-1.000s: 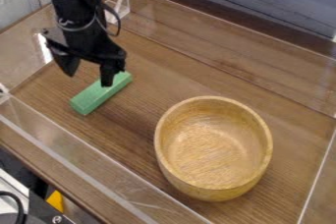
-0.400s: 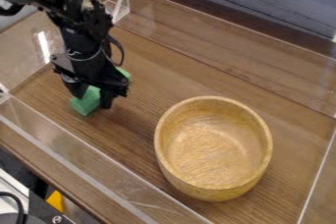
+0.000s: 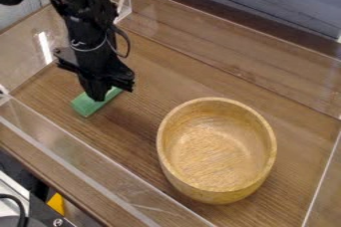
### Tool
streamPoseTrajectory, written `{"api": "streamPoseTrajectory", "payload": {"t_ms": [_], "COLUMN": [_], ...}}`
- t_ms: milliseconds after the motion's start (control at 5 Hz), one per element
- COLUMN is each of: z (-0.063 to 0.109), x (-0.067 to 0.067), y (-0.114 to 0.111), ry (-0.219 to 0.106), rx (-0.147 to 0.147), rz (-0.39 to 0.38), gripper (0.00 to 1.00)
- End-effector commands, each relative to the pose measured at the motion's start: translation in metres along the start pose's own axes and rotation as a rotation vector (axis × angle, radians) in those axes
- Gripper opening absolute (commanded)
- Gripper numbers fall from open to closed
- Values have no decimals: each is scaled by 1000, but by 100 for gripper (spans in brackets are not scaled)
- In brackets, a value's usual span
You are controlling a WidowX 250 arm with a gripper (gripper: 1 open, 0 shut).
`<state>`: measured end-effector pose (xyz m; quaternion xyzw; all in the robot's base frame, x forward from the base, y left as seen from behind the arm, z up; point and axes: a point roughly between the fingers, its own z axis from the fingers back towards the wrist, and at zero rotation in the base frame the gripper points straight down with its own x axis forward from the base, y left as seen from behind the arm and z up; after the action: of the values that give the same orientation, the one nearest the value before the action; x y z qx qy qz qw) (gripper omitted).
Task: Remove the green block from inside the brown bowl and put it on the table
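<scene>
The green block (image 3: pixel 90 105) lies on the table (image 3: pixel 226 72), left of the brown bowl (image 3: pixel 217 149) and well apart from it. Nothing lies in the bowl. My black gripper (image 3: pixel 98 92) points steeply down onto the block's far half and hides it; only the near end shows. The fingers (image 3: pixel 103 84) stand close together, just above the block, and the gripper is shut on nothing. The block still looks to be resting on the tabletop.
Clear acrylic walls (image 3: pixel 80 176) run along the table's front and left edges, with another wall (image 3: pixel 226 17) at the back. A clear upright panel (image 3: pixel 123 4) stands behind the arm. The bowl fills the right front part of the table.
The gripper sank over the block's far end and its jaws, open a second ago, have lifted off the block and closed above it. The block and bowl stay where they were.
</scene>
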<state>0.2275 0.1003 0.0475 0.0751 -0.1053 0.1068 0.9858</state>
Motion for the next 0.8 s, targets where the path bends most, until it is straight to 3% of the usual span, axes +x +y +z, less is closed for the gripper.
{"api": "streamPoseTrajectory", "payload": {"t_ms": [0, 200, 400, 600], "z": [12, 23, 25, 30], "x": [5, 10, 9, 8], "y": [-12, 0, 10, 19], "ry": [-39, -25, -16, -4], "rx": [-8, -7, -14, -21], "rz": [-54, -49, -84, -110], "gripper": [0, 100, 0, 100]}}
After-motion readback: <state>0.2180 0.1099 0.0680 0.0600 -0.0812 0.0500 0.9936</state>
